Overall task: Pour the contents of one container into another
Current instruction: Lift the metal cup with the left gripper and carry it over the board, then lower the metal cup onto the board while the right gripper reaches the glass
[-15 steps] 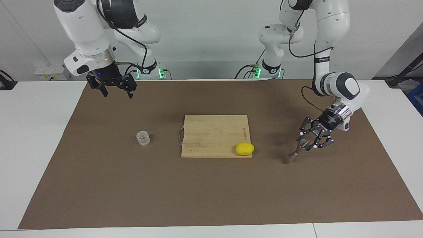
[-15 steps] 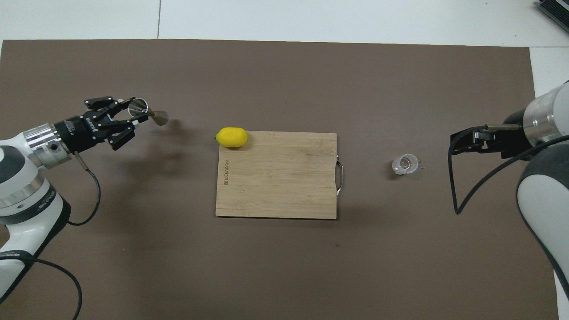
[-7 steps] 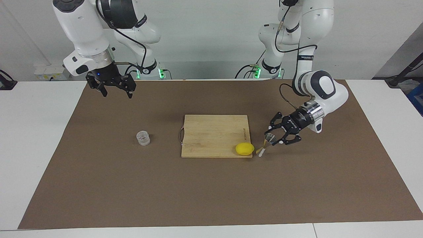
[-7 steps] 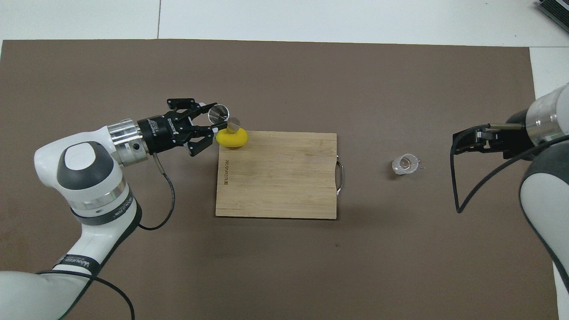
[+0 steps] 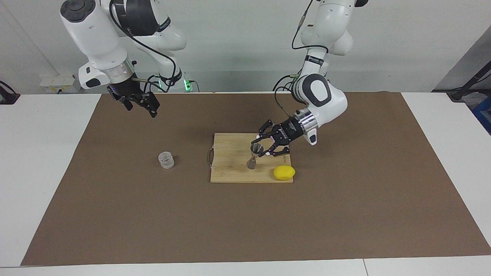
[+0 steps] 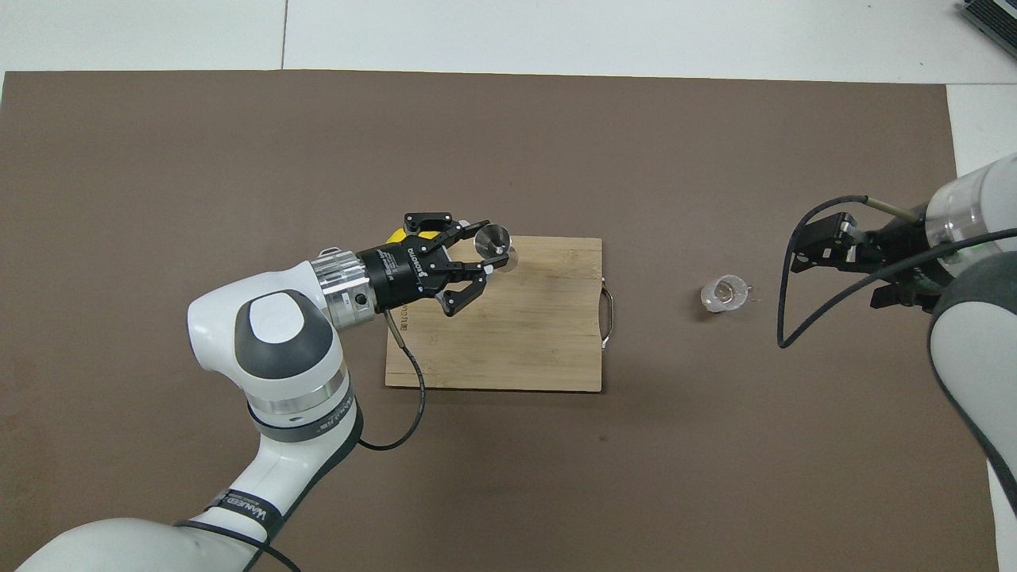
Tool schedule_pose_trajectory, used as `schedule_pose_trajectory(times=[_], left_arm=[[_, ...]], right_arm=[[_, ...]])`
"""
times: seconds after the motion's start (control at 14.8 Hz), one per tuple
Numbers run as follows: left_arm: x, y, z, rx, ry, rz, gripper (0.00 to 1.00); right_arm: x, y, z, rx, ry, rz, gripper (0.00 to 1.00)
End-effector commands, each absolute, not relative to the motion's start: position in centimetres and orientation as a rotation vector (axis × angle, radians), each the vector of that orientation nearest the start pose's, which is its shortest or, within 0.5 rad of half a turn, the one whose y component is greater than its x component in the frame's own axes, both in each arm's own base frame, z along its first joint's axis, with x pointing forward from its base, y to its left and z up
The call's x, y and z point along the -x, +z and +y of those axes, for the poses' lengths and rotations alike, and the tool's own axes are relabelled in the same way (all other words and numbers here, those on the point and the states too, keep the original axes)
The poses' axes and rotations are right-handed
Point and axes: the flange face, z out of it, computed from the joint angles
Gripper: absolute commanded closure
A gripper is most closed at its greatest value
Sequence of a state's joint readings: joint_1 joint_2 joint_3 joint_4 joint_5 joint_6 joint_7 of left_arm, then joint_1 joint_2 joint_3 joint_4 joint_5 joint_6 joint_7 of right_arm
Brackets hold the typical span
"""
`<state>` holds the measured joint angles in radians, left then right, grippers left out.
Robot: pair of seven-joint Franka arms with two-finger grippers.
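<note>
The metal hourglass jigger (image 5: 253, 157) (image 6: 496, 241) hangs tilted low over the wooden cutting board (image 5: 234, 143) (image 6: 508, 334). My left gripper (image 5: 262, 148) (image 6: 481, 254) is shut on the jigger's upper cone. The clear glass cup (image 5: 166, 160) (image 6: 724, 293) stands upright on the brown mat, toward the right arm's end, apart from both grippers. My right gripper (image 5: 140, 104) (image 6: 818, 248) hangs open and holds nothing. It is over the mat, off to the side of the cup.
A yellow lemon (image 5: 284, 173) (image 6: 395, 235) lies on the board's corner toward the left arm's end, partly covered by the left gripper in the overhead view. The board's metal handle (image 6: 609, 317) points toward the cup. The brown mat (image 5: 245, 222) covers the table.
My left gripper has carried the jigger from over the mat at the left arm's end, past the lemon, to over the board. The right gripper has turned at the wrist.
</note>
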<state>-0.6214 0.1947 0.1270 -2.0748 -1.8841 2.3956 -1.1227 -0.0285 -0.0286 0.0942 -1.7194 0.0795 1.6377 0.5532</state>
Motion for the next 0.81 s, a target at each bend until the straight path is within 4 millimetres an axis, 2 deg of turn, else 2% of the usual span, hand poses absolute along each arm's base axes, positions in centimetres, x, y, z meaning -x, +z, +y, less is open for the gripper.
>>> schedule_pose_trajectory(times=[0.0,0.2,0.34,0.41,0.61,0.68,0.74], left_arm=[[-50.2,34.9,-31.5,-0.938,-0.943,1.837,1.0],[-50.8,35.5,-33.6,-0.945,-0.892,1.841,1.0],[-50.5,34.4,-35.4,-0.966,-0.877,1.858,1.0],[-51.1,34.4,-36.0,-0.959,-0.871,1.854,1.0],[-50.9,34.5,-37.8,-0.95,-0.836,1.868,1.0],[-50.6,34.4,-38.2,-0.958,-0.833,1.87,1.0],[-50.7,34.6,-38.3,-0.956,-0.83,1.865,1.0]], right_arm=[[-54.0,56.5,3.5,2.866,0.191,1.023,0.02],[-53.9,54.6,2.5,2.7,0.305,1.287,0.03],[-53.6,53.3,1.8,2.604,0.371,1.414,0.03],[-53.6,52.9,1.4,2.575,0.385,1.458,0.03],[-54.5,50.5,-1.5,2.47,0.457,1.547,0.04],[-55.0,49.0,-2.9,2.445,0.484,1.578,0.04],[-55.6,48.1,-3.5,2.421,0.479,1.594,0.04]])
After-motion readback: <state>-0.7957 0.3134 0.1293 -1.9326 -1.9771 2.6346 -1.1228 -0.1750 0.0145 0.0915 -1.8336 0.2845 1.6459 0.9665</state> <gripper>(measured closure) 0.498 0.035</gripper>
